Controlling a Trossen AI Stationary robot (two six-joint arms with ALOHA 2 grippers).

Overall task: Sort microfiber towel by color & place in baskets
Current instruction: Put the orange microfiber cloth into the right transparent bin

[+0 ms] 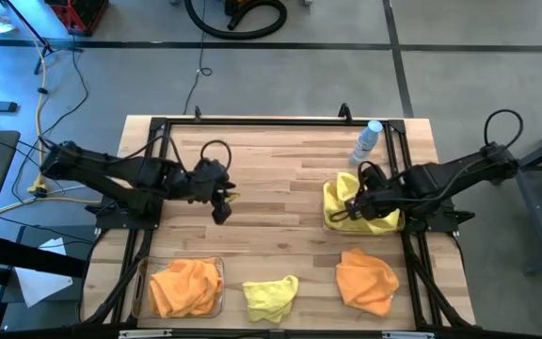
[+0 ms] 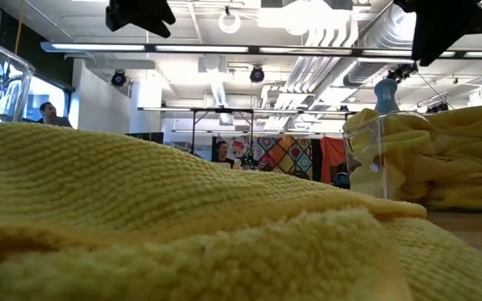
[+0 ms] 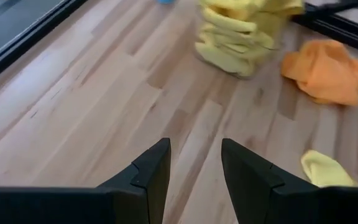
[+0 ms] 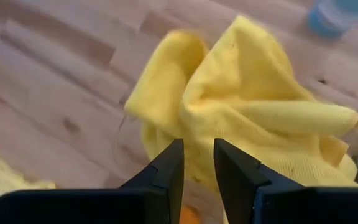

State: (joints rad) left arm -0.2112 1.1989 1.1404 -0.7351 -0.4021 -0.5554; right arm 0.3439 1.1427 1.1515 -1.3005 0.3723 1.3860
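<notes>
A clear basket (image 1: pixel 328 222) at the table's right holds a heap of yellow towels (image 4: pixel 247 93). My right gripper (image 4: pixel 197 146) hangs just above that heap with a narrow gap between its fingers and nothing in them. A second clear basket (image 1: pixel 139 282) at the near left holds orange towels (image 1: pixel 186 287). One yellow towel (image 1: pixel 271 297) lies crumpled at the near edge, and one orange towel (image 1: pixel 365 280) lies on the wood at the near right. My left gripper (image 3: pixel 194 146) stands open over bare wood left of the table's middle, holding nothing.
A small clear bottle with a blue cap (image 1: pixel 367 141) stands behind the basket of yellow towels. Black frame rails (image 1: pixel 252 122) run along the table's far edge and both sides. Bare wood (image 1: pixel 280 188) lies between the two arms.
</notes>
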